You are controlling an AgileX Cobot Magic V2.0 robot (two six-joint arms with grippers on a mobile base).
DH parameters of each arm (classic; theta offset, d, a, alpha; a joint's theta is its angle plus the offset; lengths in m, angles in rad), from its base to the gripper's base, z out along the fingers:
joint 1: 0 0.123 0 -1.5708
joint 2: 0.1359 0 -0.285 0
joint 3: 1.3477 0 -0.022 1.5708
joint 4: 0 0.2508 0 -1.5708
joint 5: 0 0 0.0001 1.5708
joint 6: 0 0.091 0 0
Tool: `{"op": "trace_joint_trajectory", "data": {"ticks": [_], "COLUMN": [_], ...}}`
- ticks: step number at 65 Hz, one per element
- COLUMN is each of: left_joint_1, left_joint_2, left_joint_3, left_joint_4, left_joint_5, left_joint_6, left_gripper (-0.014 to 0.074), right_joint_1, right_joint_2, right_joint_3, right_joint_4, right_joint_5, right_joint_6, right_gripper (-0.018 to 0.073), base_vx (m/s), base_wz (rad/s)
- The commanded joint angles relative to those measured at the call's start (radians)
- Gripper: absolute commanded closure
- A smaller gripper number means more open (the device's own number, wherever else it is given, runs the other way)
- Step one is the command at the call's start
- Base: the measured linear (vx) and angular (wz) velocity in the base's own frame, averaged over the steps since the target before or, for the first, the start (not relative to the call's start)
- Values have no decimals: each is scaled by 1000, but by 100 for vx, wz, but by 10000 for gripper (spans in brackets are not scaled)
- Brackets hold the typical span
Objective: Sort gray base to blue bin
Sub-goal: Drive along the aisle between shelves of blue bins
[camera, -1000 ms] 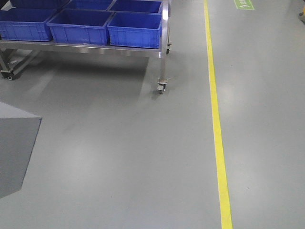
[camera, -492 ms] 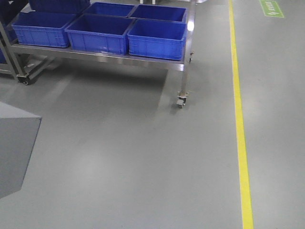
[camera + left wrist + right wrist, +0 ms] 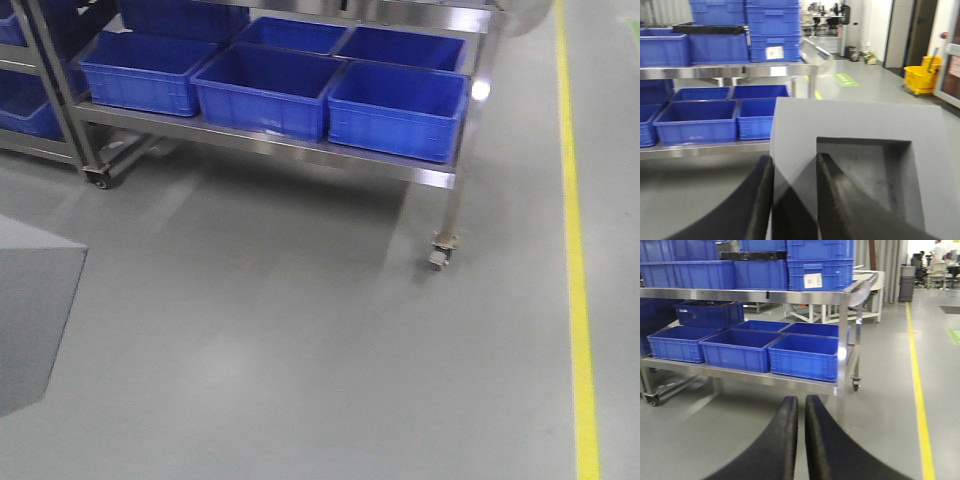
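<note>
Three views are disagreeing: the front camera is showing the steel cart [image 3: 300, 152] with its blue bins [image 3: 398, 108] across the upper frame and a yellow floor line [image 3: 579, 300] down the right edge, while the gray base [image 3: 860, 122] is appearing only at the front view's left edge and in the left wrist view, filling the lower right. The left gripper [image 3: 793, 160] is pinching one wall of that base, one finger outside, one inside the recess; the right gripper [image 3: 801, 401] is hanging with fingers closed together, holding nothing.

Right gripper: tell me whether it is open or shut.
Shut. The right gripper shows its black fingers almost together, nothing between them.
</note>
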Motion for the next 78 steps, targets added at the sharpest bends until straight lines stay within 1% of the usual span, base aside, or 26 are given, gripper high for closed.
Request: {"op": "trace_joint_trajectory", "data": {"ticks": [1,24,78], "left_joint_1": [-2,-2,-2], "left_joint_2": [13,13,13], "left_joint_3": [-28,-28,-28], "left_joint_4": [-10,-10,-10], "left_joint_5": [-109,-109,-109], "left_joint_6": [-12,-12,-12], "left_gripper": [446,446,446], "right_joint_1": [-4,-4,-4], "right_joint_2": [-8,-8,-8], "right_joint_3": [1,1,1], "right_joint_4": [-6,-6,-6], "right_joint_5": [-73,-73,-73], "right_joint_6": [-7,-7,-7], "right_gripper": [564,564,564], "base_vx": [41,41,46], "base_wz": [30,39,53]}}
